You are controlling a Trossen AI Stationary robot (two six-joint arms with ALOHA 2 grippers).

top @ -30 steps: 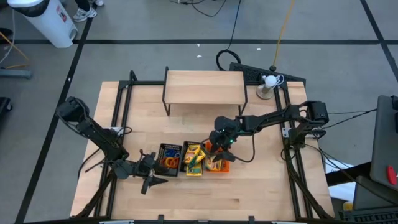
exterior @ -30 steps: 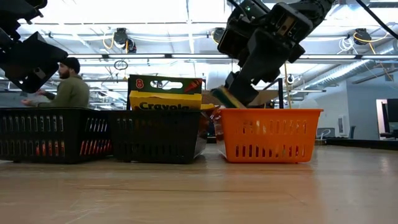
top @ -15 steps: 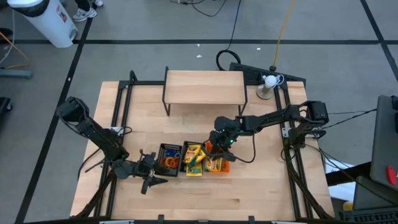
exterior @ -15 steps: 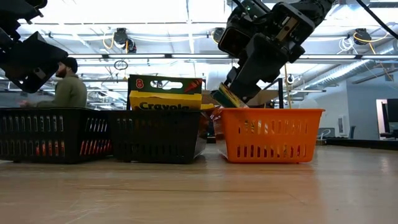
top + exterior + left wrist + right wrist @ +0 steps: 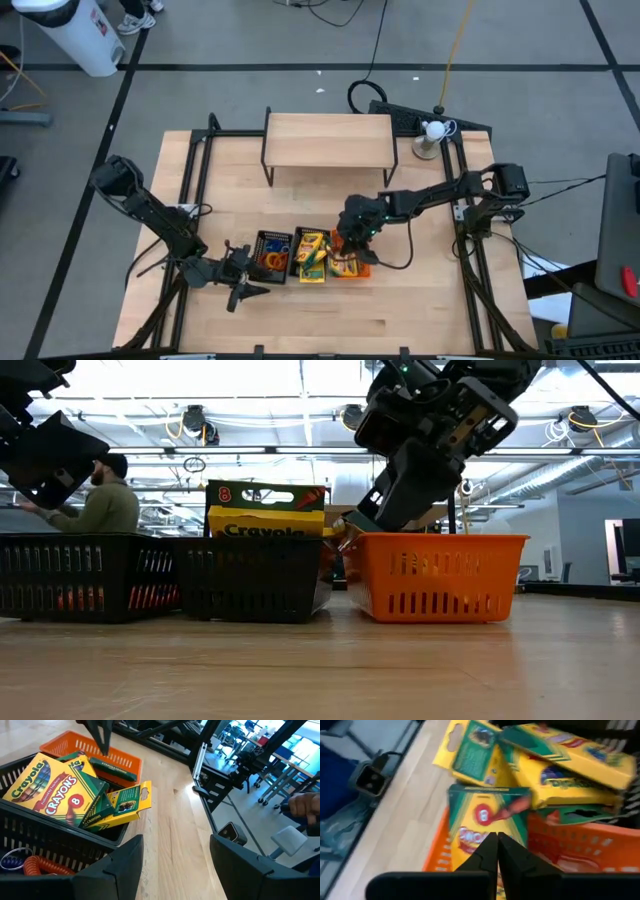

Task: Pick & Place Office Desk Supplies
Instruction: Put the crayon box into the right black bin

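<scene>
A light wooden table (image 5: 300, 320) stands on a grey floor, and the low view looks past it into a bright workshop where a person (image 5: 108, 500) in a dark cap sits beyond the trays.

Three small mesh trays stand in a row near the table's front middle. The left black tray (image 5: 271, 253) holds coiled rubber bands, an orange one (image 5: 42, 865) and a blue one (image 5: 12, 859) among them. The middle black tray (image 5: 311, 256) carries yellow-and-green crayon boxes; the biggest box (image 5: 47, 787) reads "Crayola CRAYONS 8", and in the low view the upright box (image 5: 265, 510) shows "8" and "Crayola". Another box (image 5: 125, 802) lies tipped over that tray's rim toward the table. The orange tray (image 5: 440, 575) sits at the right end of the row with a crayon box (image 5: 485, 822) inside, marked with a red circle and partly readable lettering.

The right hand (image 5: 352, 232) hangs over the orange tray, its fingers (image 5: 495, 852) pressed together with nothing between them, pointing down at the box in that tray. The left hand (image 5: 240, 278) waits low beside the left black tray, its fingers (image 5: 125, 865) partly open and empty.

A wooden shelf (image 5: 328, 140) with black legs stands at the back, and a white ball (image 5: 434, 130) on a stand sits at the back right corner.
</scene>
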